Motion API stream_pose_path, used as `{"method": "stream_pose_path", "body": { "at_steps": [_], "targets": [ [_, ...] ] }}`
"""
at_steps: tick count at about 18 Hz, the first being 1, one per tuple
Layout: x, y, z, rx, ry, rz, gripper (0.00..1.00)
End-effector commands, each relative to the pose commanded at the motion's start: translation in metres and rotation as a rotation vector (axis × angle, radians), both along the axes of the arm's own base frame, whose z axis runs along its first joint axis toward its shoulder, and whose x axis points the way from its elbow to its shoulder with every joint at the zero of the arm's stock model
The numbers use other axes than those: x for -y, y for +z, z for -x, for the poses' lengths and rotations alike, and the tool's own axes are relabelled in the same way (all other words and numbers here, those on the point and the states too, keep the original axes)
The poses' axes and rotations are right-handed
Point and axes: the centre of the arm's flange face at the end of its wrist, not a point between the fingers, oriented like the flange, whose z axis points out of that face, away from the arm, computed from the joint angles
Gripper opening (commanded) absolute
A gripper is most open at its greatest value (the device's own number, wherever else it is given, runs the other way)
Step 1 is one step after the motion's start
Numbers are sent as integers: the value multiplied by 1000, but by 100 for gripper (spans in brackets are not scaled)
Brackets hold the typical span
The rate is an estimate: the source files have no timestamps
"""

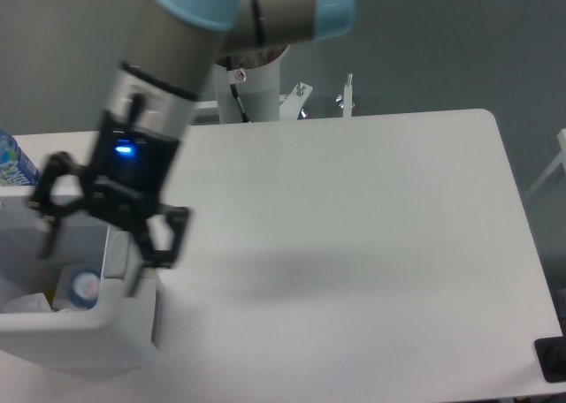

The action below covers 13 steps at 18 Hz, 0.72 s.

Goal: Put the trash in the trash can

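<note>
The trash can (88, 325) is a white boxy bin at the table's front left corner. Inside it lies the crushed bottle (81, 288), its white cap end facing up. A crumpled white wrapper (26, 303) rests beside the bottle in the bin. My gripper (94, 248) hangs just above the bin's right side. It is open, its fingers spread wide with nothing between them. The arm and gripper body hide part of the bin's far rim.
A bottle with a bright blue label (12, 159) stands upright at the far left edge, behind the bin. The robot's base column (252, 89) rises at the back edge of the white table (354, 244).
</note>
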Motion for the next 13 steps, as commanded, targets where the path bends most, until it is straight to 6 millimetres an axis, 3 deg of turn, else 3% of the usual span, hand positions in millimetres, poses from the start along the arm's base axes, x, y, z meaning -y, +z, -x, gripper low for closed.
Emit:
{"method": "stream_pose_path", "body": {
  "at_steps": [4, 6, 9, 13],
  "targets": [
    [61, -43, 80, -95, 10, 65, 100],
    [86, -58, 109, -162, -17, 98, 100],
    [116, -91, 142, -270, -48, 219, 100],
    [131, -133, 163, -353, -103, 413, 100]
  ]
}}
